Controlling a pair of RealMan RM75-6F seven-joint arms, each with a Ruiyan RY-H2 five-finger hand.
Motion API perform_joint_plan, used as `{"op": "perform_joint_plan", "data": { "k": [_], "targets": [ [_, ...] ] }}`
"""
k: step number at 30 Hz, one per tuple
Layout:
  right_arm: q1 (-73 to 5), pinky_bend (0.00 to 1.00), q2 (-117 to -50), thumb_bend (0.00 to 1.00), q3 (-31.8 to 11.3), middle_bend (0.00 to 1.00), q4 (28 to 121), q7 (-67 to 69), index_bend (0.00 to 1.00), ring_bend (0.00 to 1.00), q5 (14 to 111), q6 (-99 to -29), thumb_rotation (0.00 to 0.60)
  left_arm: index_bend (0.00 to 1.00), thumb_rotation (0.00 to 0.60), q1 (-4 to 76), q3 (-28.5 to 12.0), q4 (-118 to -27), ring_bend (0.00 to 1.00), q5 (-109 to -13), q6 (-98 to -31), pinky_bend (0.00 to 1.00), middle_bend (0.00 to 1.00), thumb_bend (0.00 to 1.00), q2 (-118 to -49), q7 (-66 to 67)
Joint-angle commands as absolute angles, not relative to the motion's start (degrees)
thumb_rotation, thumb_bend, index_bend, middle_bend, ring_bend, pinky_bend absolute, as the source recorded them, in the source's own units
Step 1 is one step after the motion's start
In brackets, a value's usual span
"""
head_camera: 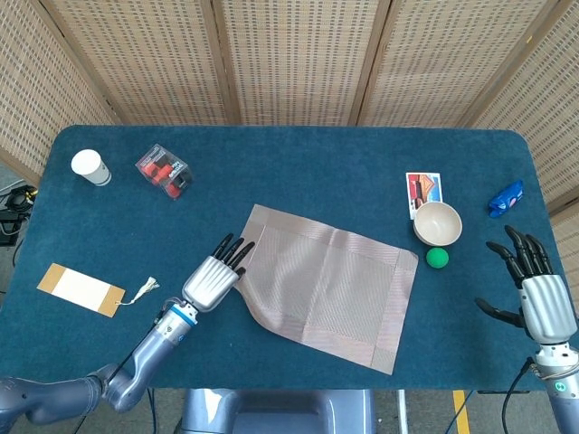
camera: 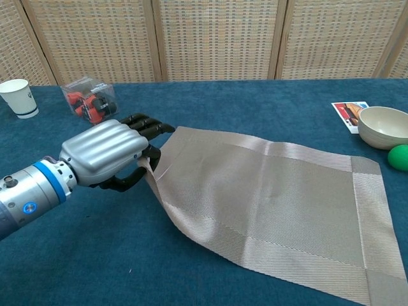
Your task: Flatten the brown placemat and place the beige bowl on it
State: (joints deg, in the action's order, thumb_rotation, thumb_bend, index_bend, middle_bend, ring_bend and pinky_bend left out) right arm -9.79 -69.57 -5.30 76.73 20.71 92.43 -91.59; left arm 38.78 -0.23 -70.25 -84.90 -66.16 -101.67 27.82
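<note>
The brown placemat point(head_camera: 326, 285) point(camera: 274, 197) lies spread on the blue table, its left edge lifted. My left hand point(head_camera: 213, 276) point(camera: 108, 153) pinches that raised left edge, fingers curled around it. The beige bowl point(head_camera: 438, 222) point(camera: 384, 126) stands upright on the table just past the mat's right corner, empty. My right hand point(head_camera: 534, 287) hovers at the table's right edge with fingers spread, holding nothing; the chest view does not show it.
A green ball point(head_camera: 438, 258) point(camera: 399, 157) sits beside the bowl, with a picture card point(head_camera: 423, 193) behind it. A blue object point(head_camera: 506, 198) lies far right. A white cup point(head_camera: 90, 167), a clear box of red items point(head_camera: 164, 171) and a tagged card point(head_camera: 80, 288) occupy the left side.
</note>
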Motion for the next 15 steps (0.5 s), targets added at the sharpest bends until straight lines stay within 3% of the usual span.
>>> {"op": "perform_joint_plan", "data": {
  "k": [1,15],
  "targets": [
    [-9.75,0.02,-69.57,0.21,-5.2,0.0,76.89,20.42,0.21,0.0,92.63,-91.73,0.6,0.62,0.6,37.5,1.33,-73.59,0.0,-86.07,-66.63,0.0,0.0,0.6,-99.73,27.48],
    [-9.57,0.02,-69.5,0.21,-5.08,0.0,77.26,19.97,0.21,0.0,93.12,-92.38,0.6,0.62,0.6,35.19,6.27,-81.05,0.0,-91.18,-66.41,0.0,0.0,0.6,-97.27,27.61]
  ]
}}
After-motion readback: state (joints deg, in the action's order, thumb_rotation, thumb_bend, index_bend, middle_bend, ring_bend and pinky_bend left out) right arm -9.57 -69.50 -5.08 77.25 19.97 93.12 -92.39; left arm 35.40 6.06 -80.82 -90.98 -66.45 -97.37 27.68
